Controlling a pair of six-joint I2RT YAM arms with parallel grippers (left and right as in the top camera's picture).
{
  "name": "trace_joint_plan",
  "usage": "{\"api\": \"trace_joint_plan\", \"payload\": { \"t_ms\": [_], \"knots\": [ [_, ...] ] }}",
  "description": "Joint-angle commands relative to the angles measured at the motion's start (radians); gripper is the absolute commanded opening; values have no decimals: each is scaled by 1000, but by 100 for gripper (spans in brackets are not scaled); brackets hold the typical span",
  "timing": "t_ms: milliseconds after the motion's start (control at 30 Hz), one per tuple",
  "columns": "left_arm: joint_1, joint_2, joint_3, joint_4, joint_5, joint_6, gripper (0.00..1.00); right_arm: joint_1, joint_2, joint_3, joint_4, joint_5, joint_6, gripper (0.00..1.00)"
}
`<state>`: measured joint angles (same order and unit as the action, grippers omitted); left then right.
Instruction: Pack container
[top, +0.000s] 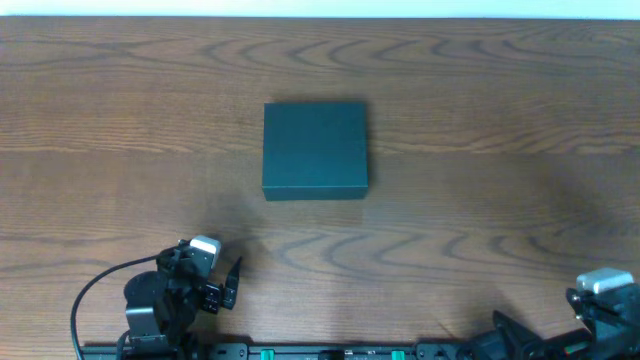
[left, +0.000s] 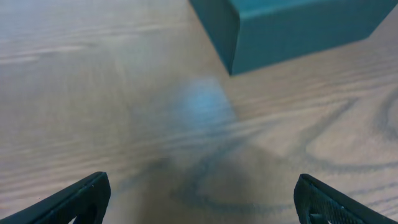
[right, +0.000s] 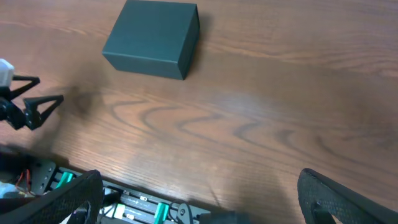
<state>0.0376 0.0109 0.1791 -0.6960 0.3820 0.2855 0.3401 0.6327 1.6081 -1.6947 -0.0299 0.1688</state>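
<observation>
Centrally, container (top: 315, 150), well inside table (top: 500, 240) edges

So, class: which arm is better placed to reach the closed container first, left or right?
Left, probably. Overhead, the left gripper sits nearer the container. In the right wrist view, the container lies well away from the right gripper. Both grippers are open and empty.
</observation>
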Motion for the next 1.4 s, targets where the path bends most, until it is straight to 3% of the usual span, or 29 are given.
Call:
{"api": "trace_joint_plan", "payload": {
  "t_ms": [0,433,500,700,867,1133,1367],
  "knots": [
    [-6,-6,-7,0,5,-28,95,7,2,-1,-3,-4,10,99],
    [-6,-6,-7,0,3,-28,96,7,2,-1,8,66,8,99],
    [-6,-6,-7,0,3,-28,95,-4,2,-2,108,190,10,99],
    [-6,-6,-7,0,3,-28,95,-121,-1,-57,482,196,-10,99],
    [-6,-6,-7,0,3,-28,95,-201,-90,-333,779,130,-62,99],
    [-6,-6,-7,0,3,-28,95,-208,-412,-944,1256,108,-185,99],
    [-6,-6,-7,0,3,-28,95,-208,-601,-1263,1501,108,-264,99]
  ]
}}
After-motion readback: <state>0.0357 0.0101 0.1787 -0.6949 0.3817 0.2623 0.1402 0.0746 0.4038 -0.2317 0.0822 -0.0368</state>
